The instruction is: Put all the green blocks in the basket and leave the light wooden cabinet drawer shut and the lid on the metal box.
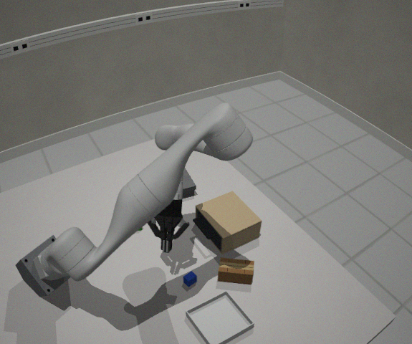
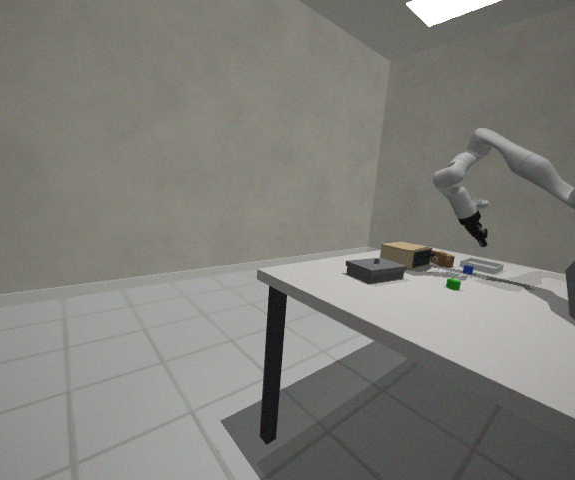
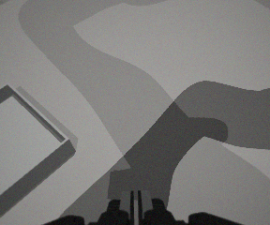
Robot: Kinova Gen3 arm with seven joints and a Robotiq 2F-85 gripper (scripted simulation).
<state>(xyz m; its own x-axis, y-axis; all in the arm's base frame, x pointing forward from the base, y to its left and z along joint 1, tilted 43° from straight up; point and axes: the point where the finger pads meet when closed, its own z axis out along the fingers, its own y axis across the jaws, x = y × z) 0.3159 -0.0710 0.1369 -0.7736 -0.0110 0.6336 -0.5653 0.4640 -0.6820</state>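
One green block shows on the table, outside the basket; from the top, the arm hides most of it. The gripper hangs above the table, pointing down at a slant, its jaws closed with nothing between them. A blue block sits on the table between the gripper's shadow and the basket, near the basket's corner but apart from it. The basket is a shallow, light grey square with low walls; the wrist view catches two corners of it at the left. Near it lies a brown slatted thing, between the basket and the cabinet. The cabinet is light wood with a dark front, turned toward the arm's side of the table; I can't tell whether its drawer is fully shut. On the cabinet's other side stands the metal box, dark grey, partly behind the arm from the top. Its lid, with a small knob, is on; whether it is all the way down is too small to tell.
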